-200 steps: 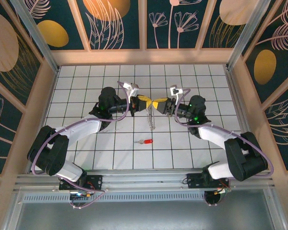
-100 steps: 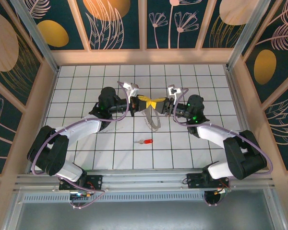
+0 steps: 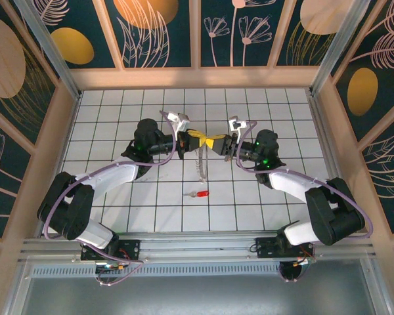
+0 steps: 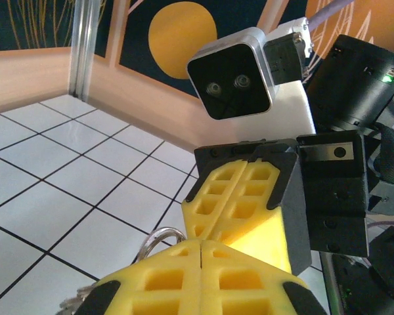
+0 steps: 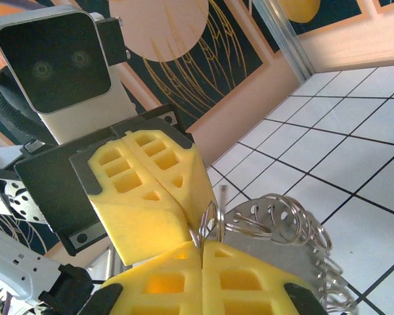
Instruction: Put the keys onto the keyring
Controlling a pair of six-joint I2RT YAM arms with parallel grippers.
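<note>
While the left gripper point(image 3: 197, 138) keeps to the left of the thin brownish-grey, chain-like metal keyring point(image 3: 199, 164), its yellow jaws are pressed shut on the top of that loop. The keyring hangs slack between the two arms. To its right, the right gripper point(image 3: 218, 142) meets the left tip to tip, jaws likewise closed on the rings point(image 5: 276, 223). The small red-headed key point(image 3: 199, 194) with its silver blade lies apart from the keyring, on the white tiled floor point(image 3: 118, 118) on the side toward the arm bases. Its long axis runs left to right, head rightward, and neither arm looks clearly nearer.
</note>
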